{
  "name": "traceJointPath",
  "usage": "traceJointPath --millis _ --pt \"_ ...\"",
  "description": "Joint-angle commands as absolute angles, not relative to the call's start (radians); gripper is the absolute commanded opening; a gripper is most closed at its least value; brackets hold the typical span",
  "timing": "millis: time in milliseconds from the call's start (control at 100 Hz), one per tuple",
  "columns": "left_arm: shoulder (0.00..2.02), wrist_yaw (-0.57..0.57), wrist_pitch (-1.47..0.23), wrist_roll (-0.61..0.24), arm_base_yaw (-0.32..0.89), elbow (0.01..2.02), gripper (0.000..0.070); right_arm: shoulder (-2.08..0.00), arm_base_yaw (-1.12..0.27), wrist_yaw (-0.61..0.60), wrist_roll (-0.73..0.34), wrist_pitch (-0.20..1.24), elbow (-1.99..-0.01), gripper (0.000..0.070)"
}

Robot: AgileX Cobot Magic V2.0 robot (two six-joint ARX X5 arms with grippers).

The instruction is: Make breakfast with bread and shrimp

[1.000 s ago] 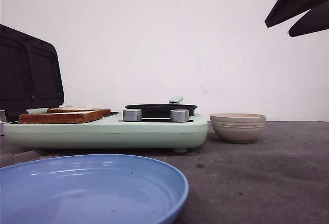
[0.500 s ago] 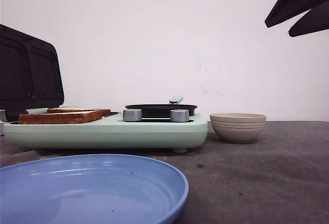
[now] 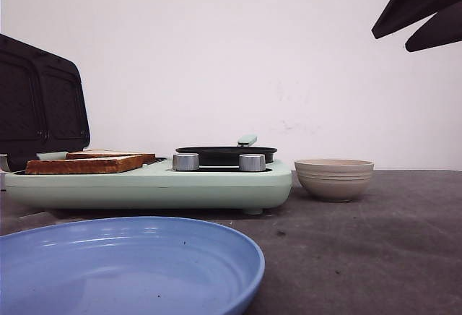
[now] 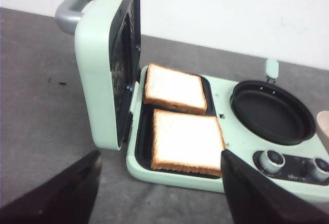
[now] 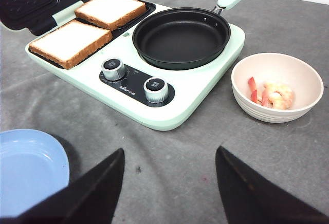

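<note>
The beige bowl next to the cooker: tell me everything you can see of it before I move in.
The beige bowl is small and round, with a matte cream finish that looks ceramic and faint ridged bands around its outer wall. It stands upright on the grey table, apart from the mint-green cooker, on the side nearest the black frying pan. Inside lie a few pink and white shrimp, piled near the middle. Neither gripper touches it.
</note>
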State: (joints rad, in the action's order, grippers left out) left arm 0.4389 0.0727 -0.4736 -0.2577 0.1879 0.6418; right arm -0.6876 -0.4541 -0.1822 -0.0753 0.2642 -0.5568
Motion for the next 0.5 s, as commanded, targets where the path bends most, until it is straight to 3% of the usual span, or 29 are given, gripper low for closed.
traceJointPath --millis 0,490 --pt "0.441 0.071 -0.451 -0.275 0.19 0.644 0.0396 -0.691 -0.458 -0.182 -0.078 0.253 -0.562 0.0338" --pt "0.459 0.072 -0.425 -0.278 0.189 0.644 0.0396 -0.691 -0.458 -0.182 -0.078 0.251 -0.562 0.0338"
